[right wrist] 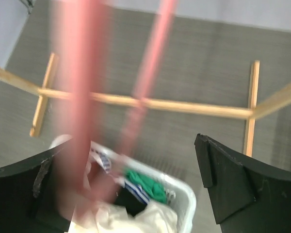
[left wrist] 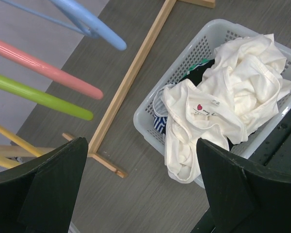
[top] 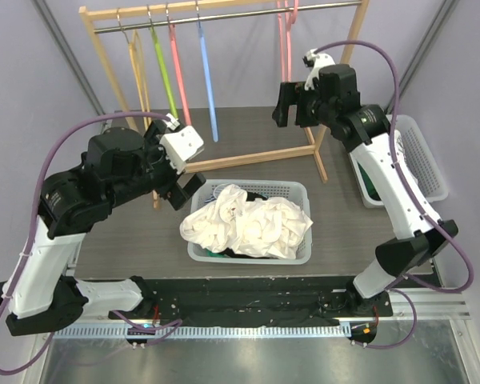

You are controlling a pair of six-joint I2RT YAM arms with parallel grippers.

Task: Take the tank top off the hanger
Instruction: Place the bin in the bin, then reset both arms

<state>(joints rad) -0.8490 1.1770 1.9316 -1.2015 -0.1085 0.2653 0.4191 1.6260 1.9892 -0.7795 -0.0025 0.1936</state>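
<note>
Between lilac walls (top: 16,120), grey woodgrain table (top: 256,132)

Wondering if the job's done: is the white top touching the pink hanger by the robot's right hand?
Apart. The overhead view shows the white top heaped in the basket, the pink hanger up on the rail.

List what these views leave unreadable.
- Pink hanger, right wrist view: motion blur smears its outline.
- Clothes under the white tank top, top view: the top covers the basket.
- Right-hand bin, top view: the right arm hides its contents.
</note>
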